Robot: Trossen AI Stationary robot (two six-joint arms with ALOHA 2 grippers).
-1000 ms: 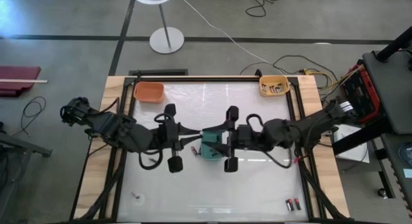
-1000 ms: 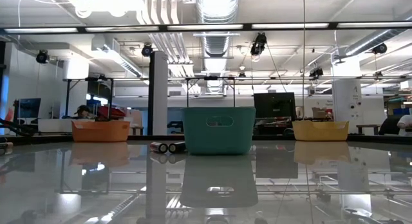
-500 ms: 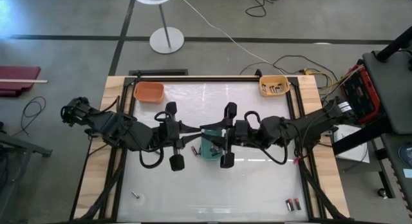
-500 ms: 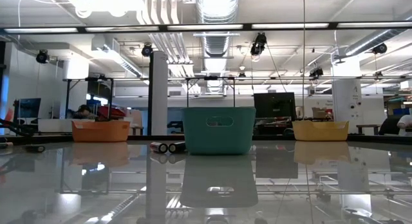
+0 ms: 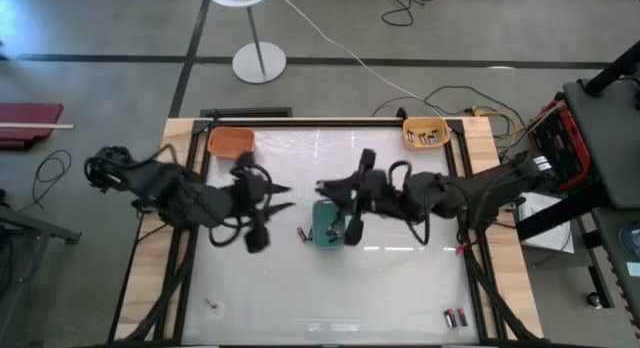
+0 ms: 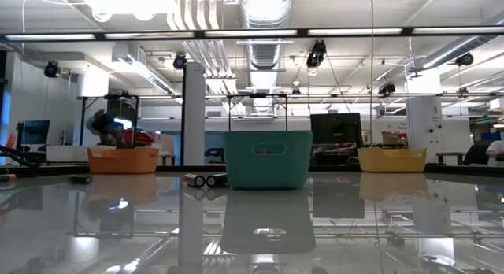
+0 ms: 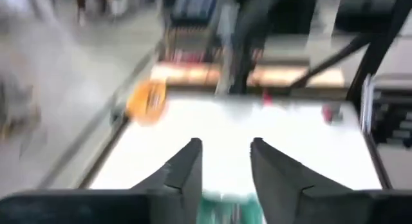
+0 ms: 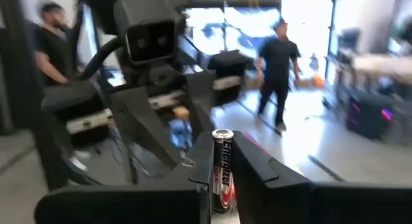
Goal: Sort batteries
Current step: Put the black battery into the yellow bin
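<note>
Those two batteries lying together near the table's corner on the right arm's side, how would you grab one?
Probably from straight above, pinching the outer battery across its middle: it lies flat on the table, with a neighbour close alongside.

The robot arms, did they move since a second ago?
Yes. Both pulled back from the teal bin: the left gripper swung toward the orange bin, open and empty; the right gripper lifted, holding a battery. The bins stayed put, but one loose battery on the table's left side moved.
</note>
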